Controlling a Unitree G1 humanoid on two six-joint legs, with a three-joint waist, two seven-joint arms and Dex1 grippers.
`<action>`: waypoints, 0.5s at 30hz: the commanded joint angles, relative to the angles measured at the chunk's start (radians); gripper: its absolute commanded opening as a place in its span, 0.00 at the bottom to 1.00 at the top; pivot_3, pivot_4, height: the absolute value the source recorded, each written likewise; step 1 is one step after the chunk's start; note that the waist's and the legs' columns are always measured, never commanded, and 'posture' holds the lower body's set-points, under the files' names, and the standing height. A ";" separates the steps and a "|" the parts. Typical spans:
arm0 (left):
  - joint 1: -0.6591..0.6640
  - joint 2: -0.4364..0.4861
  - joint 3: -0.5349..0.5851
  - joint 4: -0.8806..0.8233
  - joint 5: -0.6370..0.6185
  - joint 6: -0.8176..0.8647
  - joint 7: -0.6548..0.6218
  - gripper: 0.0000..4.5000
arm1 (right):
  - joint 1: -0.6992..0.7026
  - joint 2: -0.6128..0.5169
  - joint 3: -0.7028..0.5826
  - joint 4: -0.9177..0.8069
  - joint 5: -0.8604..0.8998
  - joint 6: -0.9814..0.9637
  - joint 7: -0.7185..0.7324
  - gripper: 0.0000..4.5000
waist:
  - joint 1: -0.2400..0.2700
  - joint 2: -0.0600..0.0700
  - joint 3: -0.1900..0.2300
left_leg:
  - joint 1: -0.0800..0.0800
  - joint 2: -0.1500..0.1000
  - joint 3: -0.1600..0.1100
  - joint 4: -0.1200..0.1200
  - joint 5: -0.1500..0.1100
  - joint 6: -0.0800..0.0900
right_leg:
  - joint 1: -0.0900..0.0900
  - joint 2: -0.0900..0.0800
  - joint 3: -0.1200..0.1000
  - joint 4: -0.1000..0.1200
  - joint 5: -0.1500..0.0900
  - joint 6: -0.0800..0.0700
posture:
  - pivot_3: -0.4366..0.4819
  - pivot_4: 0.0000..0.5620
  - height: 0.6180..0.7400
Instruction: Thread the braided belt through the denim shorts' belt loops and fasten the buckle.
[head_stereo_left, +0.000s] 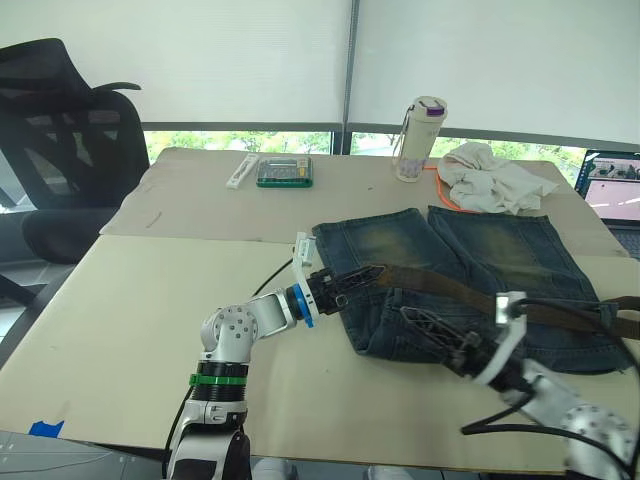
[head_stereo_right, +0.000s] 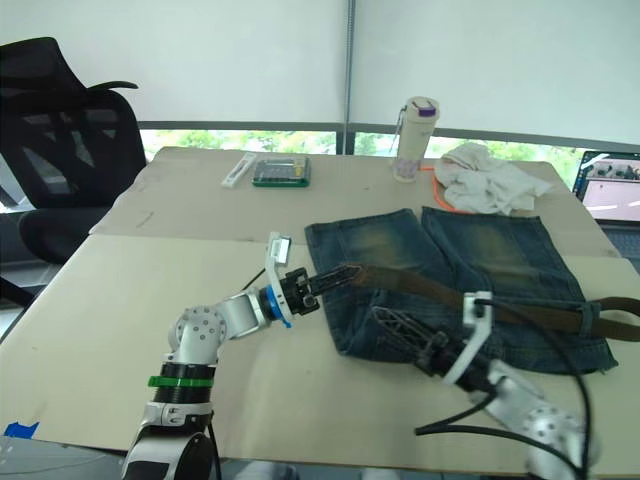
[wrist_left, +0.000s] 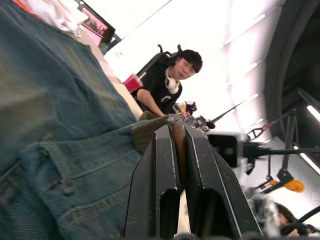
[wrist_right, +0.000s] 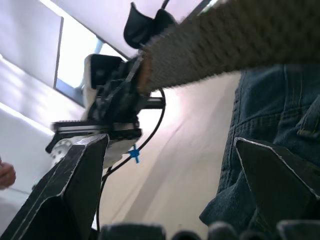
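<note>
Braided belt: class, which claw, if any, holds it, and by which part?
The left claw pinches the braided belt at its free strap tip, beside the denim shorts. The right claw is open, holding nothing.

Bare counter (head_stereo_left: 130, 310) lies open to my left and front of the denim shorts (head_stereo_left: 470, 270) — but my left gripper (head_stereo_left: 345, 283), clamped on the braided belt (head_stereo_left: 450, 290), and my gaping right gripper (head_stereo_left: 425, 325) crowd the waistband.

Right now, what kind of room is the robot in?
Probably an office or lab: a black mesh office chair, an open laptop at the table's edge, and a green case of small tools beneath big blinded windows.
</note>
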 joint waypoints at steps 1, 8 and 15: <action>-0.009 0.003 -0.009 -0.027 -0.014 -0.001 0.000 0.00 | -0.033 0.028 -0.026 -0.026 0.007 -0.093 -0.047 0.99 | 0.000 0.000 0.000 | 0.000 0.000 0.000 0.000 0.000 0.000 | 0.000 0.000 0.000 0.000 0.000 0.000 | 0.48 0.27 1.00; -0.009 0.006 -0.021 -0.016 -0.007 -0.012 -0.002 0.00 | -0.059 0.076 -0.048 -0.038 0.082 -0.182 -0.085 0.74 | -0.003 0.000 0.000 | 0.000 -0.001 0.000 0.000 0.000 0.000 | 0.000 0.000 0.000 0.000 0.000 0.000 | 0.48 0.27 1.00; -0.009 0.005 -0.029 -0.012 -0.003 -0.024 -0.001 0.00 | -0.037 0.044 -0.033 -0.053 0.120 -0.178 -0.093 0.21 | -0.008 0.000 0.000 | 0.000 -0.001 0.000 0.000 0.000 0.000 | 0.000 0.000 0.000 0.000 0.000 0.000 | 0.48 0.27 1.00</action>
